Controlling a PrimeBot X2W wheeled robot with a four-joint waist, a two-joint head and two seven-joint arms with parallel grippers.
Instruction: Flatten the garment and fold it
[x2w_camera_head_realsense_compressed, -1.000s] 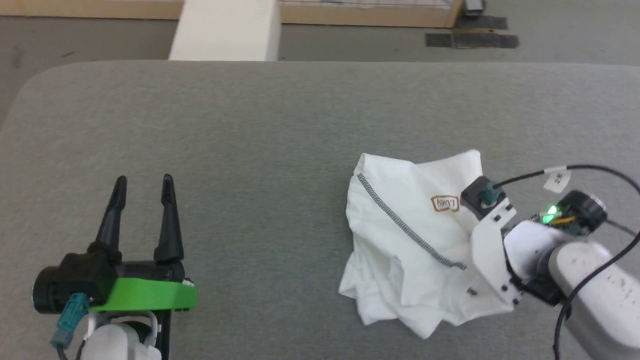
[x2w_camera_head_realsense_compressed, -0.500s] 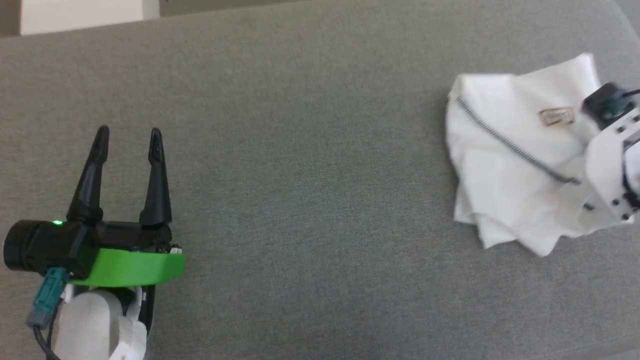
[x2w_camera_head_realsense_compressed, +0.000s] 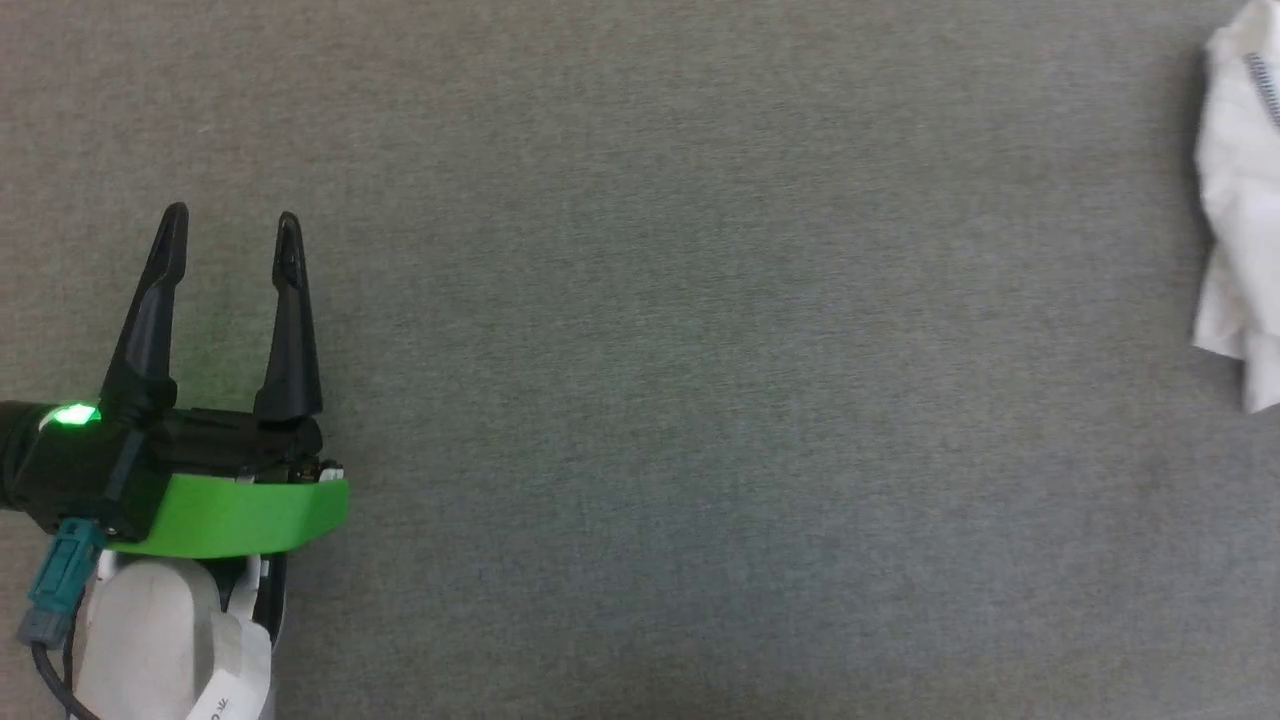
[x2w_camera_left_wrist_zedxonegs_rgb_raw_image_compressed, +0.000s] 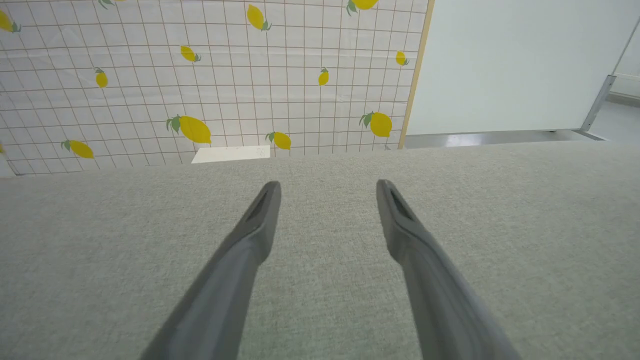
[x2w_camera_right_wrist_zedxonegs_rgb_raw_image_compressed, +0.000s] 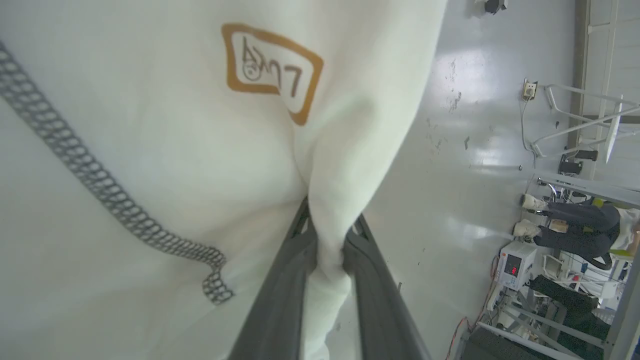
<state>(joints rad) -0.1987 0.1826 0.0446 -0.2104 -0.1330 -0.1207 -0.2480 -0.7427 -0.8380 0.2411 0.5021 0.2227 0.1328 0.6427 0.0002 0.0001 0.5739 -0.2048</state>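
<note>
Here, the garment (x2w_camera_right_wrist_zedxonegs_rgb_raw_image_compressed: 150, 125) is thin white fabric, bunched, with a dark grey zigzag-stitched seam (x2w_camera_right_wrist_zedxonegs_rgb_raw_image_compressed: 100, 185) running diagonally to the left of the right gripper (x2w_camera_right_wrist_zedxonegs_rgb_raw_image_compressed: 330, 225). That gripper's fingers are clamped on a pinched fold of the fabric. Just beyond its fingertips sits a tan-outlined label (x2w_camera_right_wrist_zedxonegs_rgb_raw_image_compressed: 272, 70); its dark handwriting is not reliably legible. The left gripper (x2w_camera_head_realsense_compressed: 231, 220) holds its fingers apart and empty over the grey table (x2w_camera_head_realsense_compressed: 700, 400), with the garment far to its right.

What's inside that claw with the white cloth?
The right claw pinches a fold of the garment. That fold covers the inner faces of its fingers; anything deeper is hidden.
</note>
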